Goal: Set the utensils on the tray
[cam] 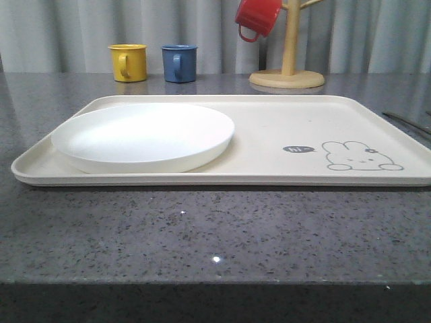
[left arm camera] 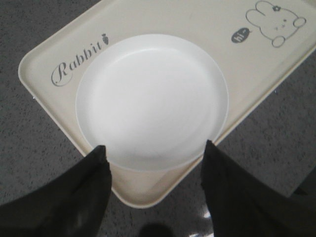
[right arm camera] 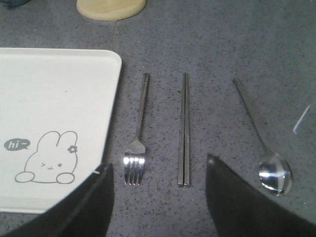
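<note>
You have a dark grey speckled worktop (cam: 202, 235). On it lies the cream tray (cam: 269, 128). Beside the tray's rabbit end, the fork (right arm camera: 138, 133), chopsticks (right arm camera: 184, 128) and spoon (right arm camera: 261, 143) lie side by side, apart. At the back stand a yellow mug (cam: 128, 62), a blue mug (cam: 179, 63) and a wooden mug stand (cam: 287, 77).

Bright even light, blown-out glare on plate (cam: 143, 136), perhaps slightly soft focus
</note>
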Controlling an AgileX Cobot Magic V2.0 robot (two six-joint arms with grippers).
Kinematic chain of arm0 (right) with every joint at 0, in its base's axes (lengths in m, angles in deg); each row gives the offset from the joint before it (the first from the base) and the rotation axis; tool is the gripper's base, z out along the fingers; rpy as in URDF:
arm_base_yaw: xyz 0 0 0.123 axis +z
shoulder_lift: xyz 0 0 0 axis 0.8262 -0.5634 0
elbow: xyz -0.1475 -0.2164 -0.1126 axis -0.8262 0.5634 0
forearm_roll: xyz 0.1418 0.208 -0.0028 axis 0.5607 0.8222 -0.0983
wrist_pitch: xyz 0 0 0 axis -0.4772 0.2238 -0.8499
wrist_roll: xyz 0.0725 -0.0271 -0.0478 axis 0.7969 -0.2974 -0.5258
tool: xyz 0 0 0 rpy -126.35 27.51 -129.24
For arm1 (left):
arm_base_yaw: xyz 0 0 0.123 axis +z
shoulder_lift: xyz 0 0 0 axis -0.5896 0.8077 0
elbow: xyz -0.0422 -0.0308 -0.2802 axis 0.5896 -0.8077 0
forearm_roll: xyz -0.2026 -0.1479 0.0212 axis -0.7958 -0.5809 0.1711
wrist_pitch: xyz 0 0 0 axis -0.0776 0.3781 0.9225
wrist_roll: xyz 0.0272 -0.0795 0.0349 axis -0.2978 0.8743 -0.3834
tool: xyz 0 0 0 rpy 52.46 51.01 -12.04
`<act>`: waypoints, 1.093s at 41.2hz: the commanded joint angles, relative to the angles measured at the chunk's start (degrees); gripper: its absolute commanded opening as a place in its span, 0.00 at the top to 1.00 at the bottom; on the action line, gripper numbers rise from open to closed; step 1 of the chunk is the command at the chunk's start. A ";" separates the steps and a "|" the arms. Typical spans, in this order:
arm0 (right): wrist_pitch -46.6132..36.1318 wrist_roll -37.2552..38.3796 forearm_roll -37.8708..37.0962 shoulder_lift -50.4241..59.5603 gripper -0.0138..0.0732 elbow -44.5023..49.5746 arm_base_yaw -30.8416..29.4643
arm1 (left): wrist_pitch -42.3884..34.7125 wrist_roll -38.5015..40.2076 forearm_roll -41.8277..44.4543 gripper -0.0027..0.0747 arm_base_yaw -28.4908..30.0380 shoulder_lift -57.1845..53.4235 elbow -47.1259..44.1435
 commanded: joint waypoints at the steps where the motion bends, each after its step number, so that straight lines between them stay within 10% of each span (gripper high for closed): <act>1: -3.69 -0.31 -0.34 -0.82 0.33 -2.00 -0.27 | -2.95 2.51 3.12 0.50 -0.90 -6.54 -3.02; 31: 28.20 -4.09 2.62 -22.95 0.34 -22.55 5.18 | -5.86 7.86 6.21 0.52 -0.24 -23.64 -12.87; 45: 29.18 -4.09 1.52 -39.72 0.34 -32.85 5.18 | -5.86 7.86 6.21 0.52 -0.24 -23.64 -12.87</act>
